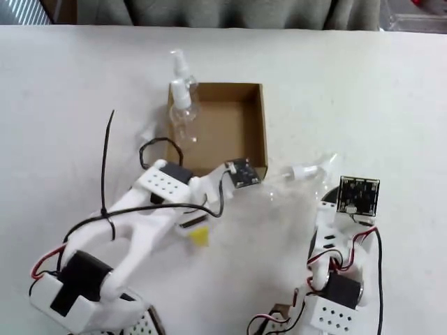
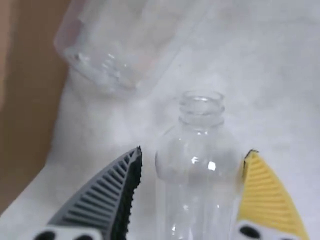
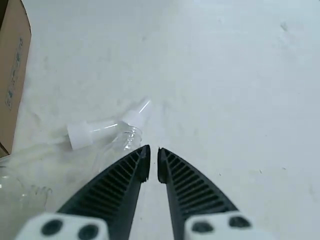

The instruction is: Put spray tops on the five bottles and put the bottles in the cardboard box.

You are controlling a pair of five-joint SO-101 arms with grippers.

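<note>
Clear plastic, uncapped, the open bottle (image 2: 200, 195) sits between the jaws of the left gripper (image 2: 195, 151). They stand apart, the yellow one close against the bottle's side, the grey one with a gap showing. The bottle's neck points away from the wrist toward another clear bottle (image 2: 115, 45) beyond, with the cardboard box (image 2: 22, 100) wall just beside.

The right gripper (image 3: 153, 148) has its black jaws almost together on nothing. Just past the tips a spray top (image 3: 82, 135) and uncapped bottles lie on the white table (image 1: 377, 91), right of the box.

Two topped bottles (image 1: 183, 105) stand at the box's far left corner; I cannot tell whether they are inside or outside it. Grey fabric (image 1: 230, 10) hangs beyond the table's far edge.
</note>
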